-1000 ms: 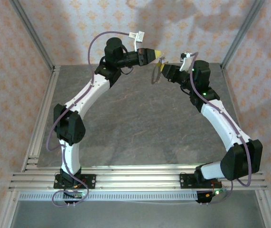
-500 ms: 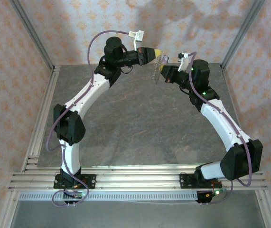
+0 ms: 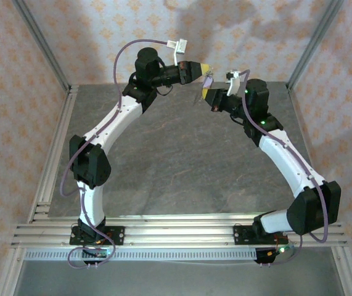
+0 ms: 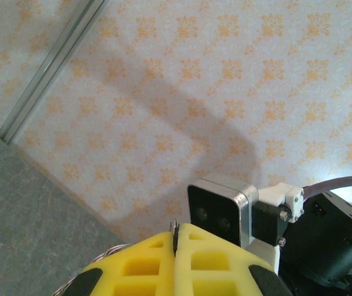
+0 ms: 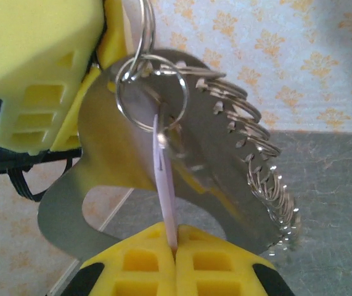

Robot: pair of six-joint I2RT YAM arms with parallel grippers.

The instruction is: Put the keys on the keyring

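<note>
Both arms meet high above the far side of the table. My left gripper (image 3: 206, 69) (image 4: 177, 239) is shut on the top edge of the keyring (image 3: 200, 86), and a thin metal edge sticks out between its yellow fingers. In the right wrist view the keyring (image 5: 225, 148) is a flat metal piece with a fringe of small wire rings along its right side, hanging from the left gripper (image 5: 105, 31). The key (image 5: 165, 179), lilac and seen edge-on, hangs from a small split ring (image 5: 152, 92). My right gripper (image 5: 176, 246) (image 3: 208, 94) is shut on the key's lower end.
The grey table (image 3: 176, 160) lies well below both grippers. Aluminium rails (image 3: 176, 231) run along the near edge, with frame posts at the back corners. The patterned wall (image 4: 225, 74) stands close behind. The right wrist camera (image 4: 219, 206) sits just beyond the left fingers.
My right gripper has shut and moved slightly left, toward the left gripper. The hanging keyring has swung up and tilted between them. The left arm has stayed put.
</note>
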